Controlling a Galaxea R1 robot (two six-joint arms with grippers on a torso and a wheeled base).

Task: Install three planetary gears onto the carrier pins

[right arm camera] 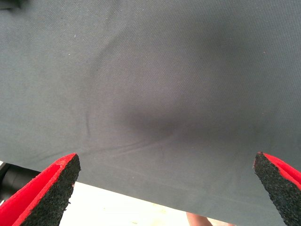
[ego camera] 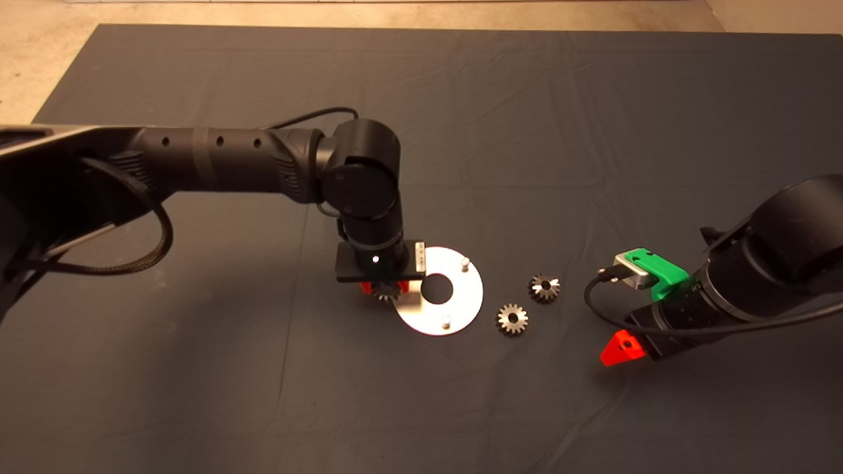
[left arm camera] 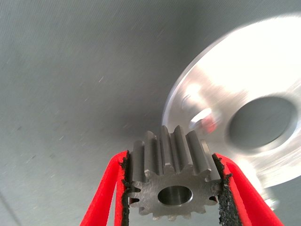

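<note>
While the left gripper point(left arm camera: 173, 188) hung above the near-left edge of the white carrier plate point(ego camera: 461, 306), its two red fingers point(left arm camera: 106, 188) were closed on one planetary gear point(left arm camera: 171, 181), the black pads pressed against the tooth tips on opposite sides of the rim. The gear sat with its bore facing the wrist camera and unobstructed (a sensible hold, since the centre hole has to stay free to take a pin). It looked like solid metal, so it was probably dense for its size, rigid and not fragile; the smooth tooth crests would offer little purchase, and I judged that a light tilt in the pads could let it rotate or slip. Gripping across the outer diameter, as shown, seemed the only practical way.

Two carrier pins point(ego camera: 465, 263) stood bare on the plate in the head view, one at the far side and one at the near side point(ego camera: 446, 320); a third pin point(left arm camera: 202, 117) appeared blurred in the left wrist view, near the held gear, and nothing was yet seated on it. Two more gears lay flat on the dark mat point(ego camera: 197, 368) just right of the plate, one point(ego camera: 512, 318) nearer it and one point(ego camera: 544, 288) a little beyond, apart from each other.

The right gripper point(right arm camera: 164, 188) waited low at the right side of the mat, fingers spread wide and holding nothing
</note>
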